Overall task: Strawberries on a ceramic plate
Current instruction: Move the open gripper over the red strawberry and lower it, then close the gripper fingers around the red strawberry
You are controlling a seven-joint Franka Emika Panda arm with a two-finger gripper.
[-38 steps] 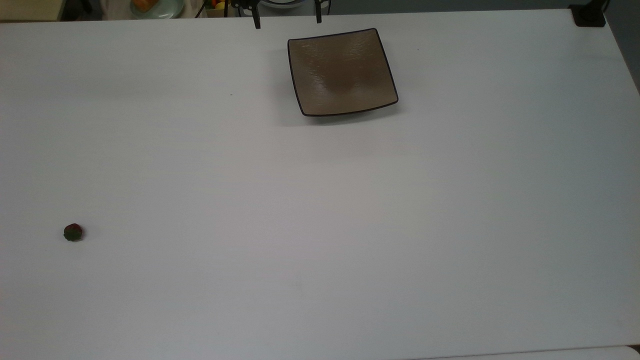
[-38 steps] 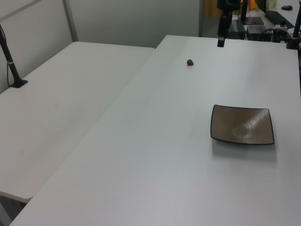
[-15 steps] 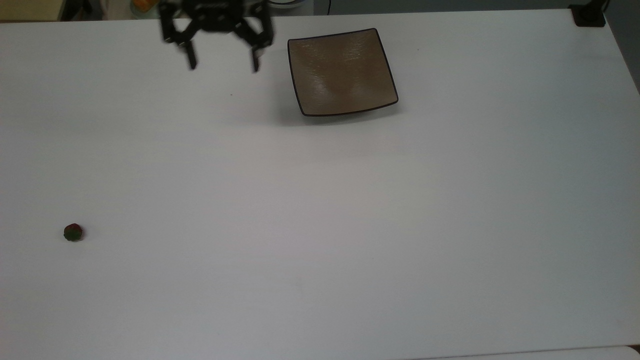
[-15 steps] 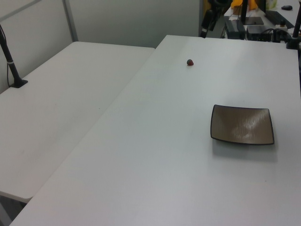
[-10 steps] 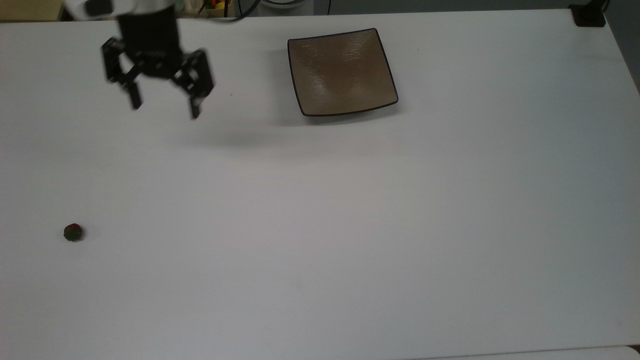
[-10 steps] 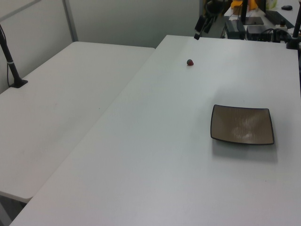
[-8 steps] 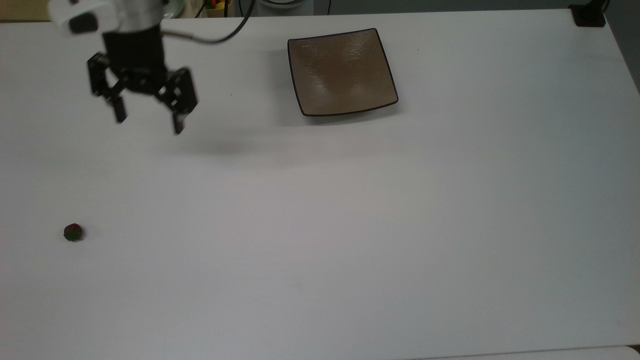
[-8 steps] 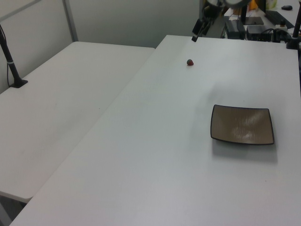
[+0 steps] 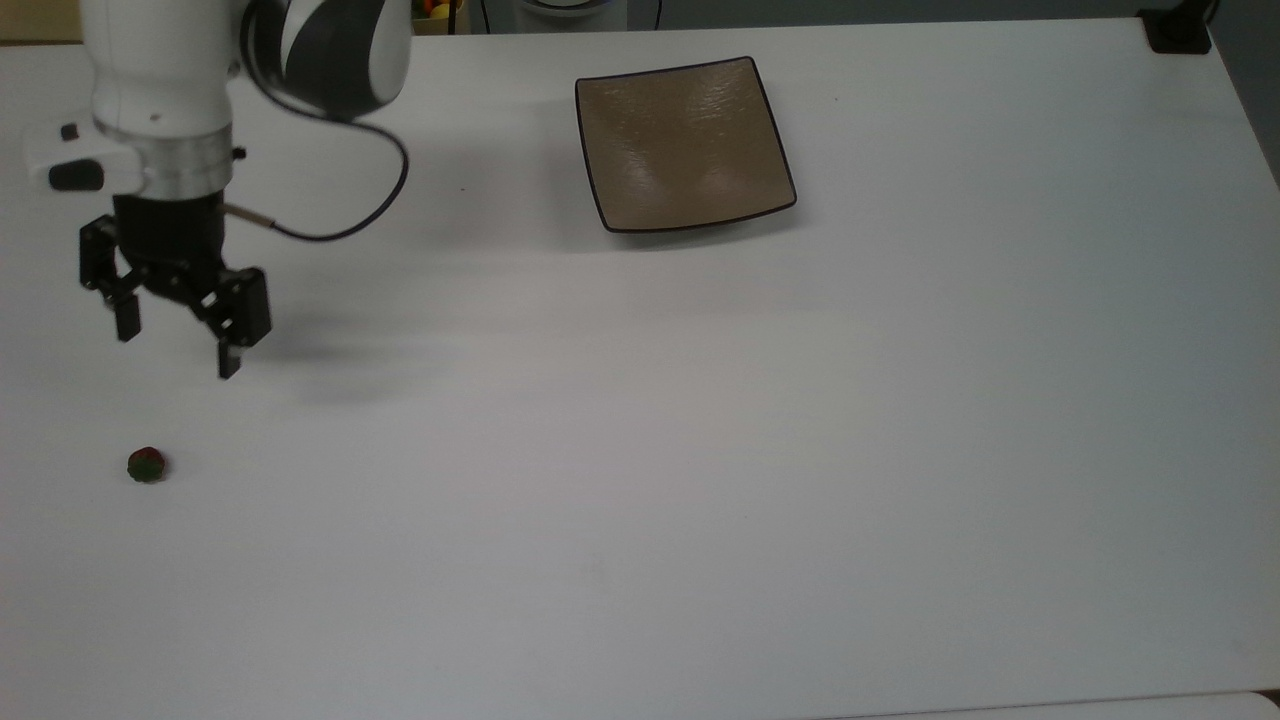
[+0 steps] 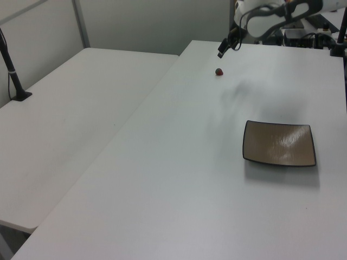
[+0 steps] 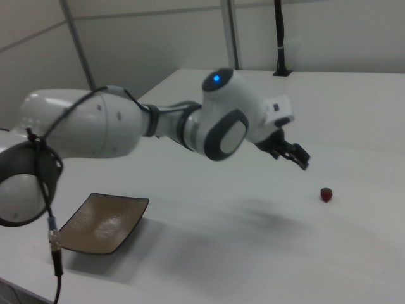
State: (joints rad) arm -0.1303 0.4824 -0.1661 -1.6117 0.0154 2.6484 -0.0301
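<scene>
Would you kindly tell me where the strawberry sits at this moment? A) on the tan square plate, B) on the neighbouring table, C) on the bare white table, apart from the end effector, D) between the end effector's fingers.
C: the strawberry lies on the white table, clear of the open end effector above it in the top view, and far from the ceramic plate, which holds nothing.

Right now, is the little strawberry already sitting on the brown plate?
No, the strawberry lies on the bare white table, far from the empty brown plate.

White arm (image 9: 160, 70), black fingers (image 9: 229, 357)
</scene>
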